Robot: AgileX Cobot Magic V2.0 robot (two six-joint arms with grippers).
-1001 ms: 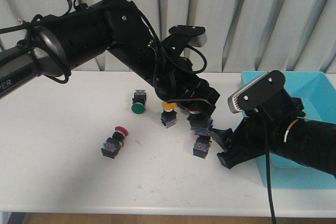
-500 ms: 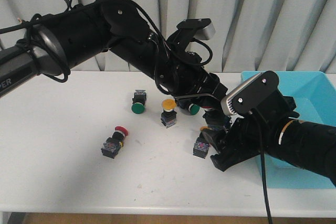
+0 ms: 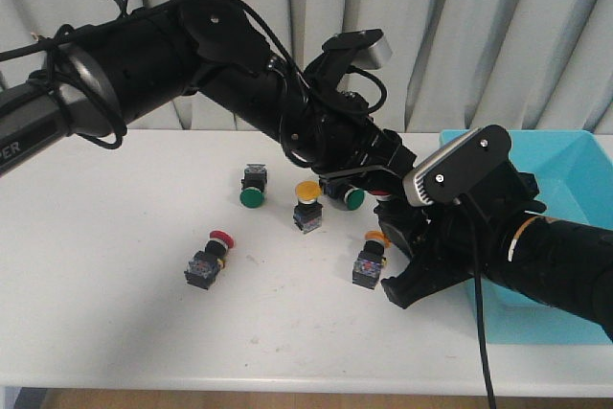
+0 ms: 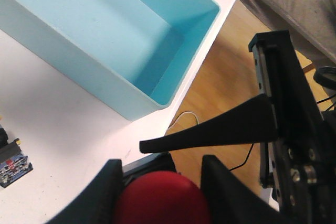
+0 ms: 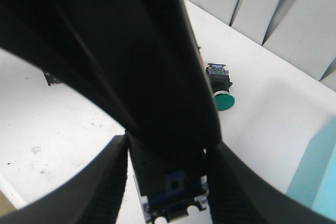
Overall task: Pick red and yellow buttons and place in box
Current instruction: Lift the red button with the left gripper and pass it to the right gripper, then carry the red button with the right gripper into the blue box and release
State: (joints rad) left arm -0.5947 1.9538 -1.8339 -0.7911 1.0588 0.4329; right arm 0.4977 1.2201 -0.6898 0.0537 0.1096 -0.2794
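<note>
The left gripper (image 4: pixel 160 192) is closed on a red button (image 4: pixel 161 199), so the step in hand is probably to pass it to the right gripper, which can then take it to the turquoise box (image 3: pixel 575 165) at the worktop's right edge. The right gripper (image 5: pixel 168 182) is closed around the button's body (image 5: pixel 173 195), holding it well above the worktop.
</note>
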